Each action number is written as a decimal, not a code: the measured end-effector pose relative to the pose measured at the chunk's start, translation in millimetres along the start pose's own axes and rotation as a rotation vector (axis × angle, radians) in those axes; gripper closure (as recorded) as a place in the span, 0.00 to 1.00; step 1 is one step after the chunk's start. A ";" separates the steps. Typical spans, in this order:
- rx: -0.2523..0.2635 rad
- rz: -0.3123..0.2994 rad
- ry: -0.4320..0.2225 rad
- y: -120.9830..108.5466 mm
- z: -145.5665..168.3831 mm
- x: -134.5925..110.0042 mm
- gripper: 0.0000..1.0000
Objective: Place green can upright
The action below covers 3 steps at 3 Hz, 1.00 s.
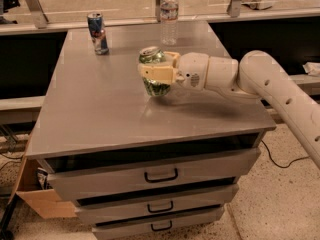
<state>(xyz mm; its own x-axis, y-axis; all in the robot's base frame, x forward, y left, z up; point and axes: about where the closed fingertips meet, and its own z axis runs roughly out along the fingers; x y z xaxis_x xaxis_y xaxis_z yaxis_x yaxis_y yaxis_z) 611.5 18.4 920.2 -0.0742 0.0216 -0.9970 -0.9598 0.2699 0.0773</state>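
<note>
The green can (154, 85), green with a pale leafy pattern and a silver top, stands nearly upright near the middle of the grey tabletop (100, 114), its base at or just above the surface. My gripper (156, 72) comes in from the right on the white arm (260, 81) and is shut on the green can, its pale yellow fingers (150, 73) wrapped around the can's upper middle.
A slim blue-silver-red can (97, 33) stands at the table's back left. A clear plastic water bottle (169, 15) stands at the back centre. Drawers (160, 176) are under the tabletop. A cardboard box (40, 201) sits on the floor at the left.
</note>
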 end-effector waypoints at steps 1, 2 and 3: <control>-0.005 0.006 -0.018 0.2 -9.3 13.3 0.83; -0.010 0.002 -0.036 2.3 -17.0 22.7 0.59; -0.012 0.000 -0.039 2.8 -18.9 23.0 0.28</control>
<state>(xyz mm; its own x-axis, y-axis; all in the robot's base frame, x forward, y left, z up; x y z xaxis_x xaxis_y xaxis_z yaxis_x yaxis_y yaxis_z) 602.0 1.5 897.4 -0.0635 0.0593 -0.9962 -0.9629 0.2585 0.0768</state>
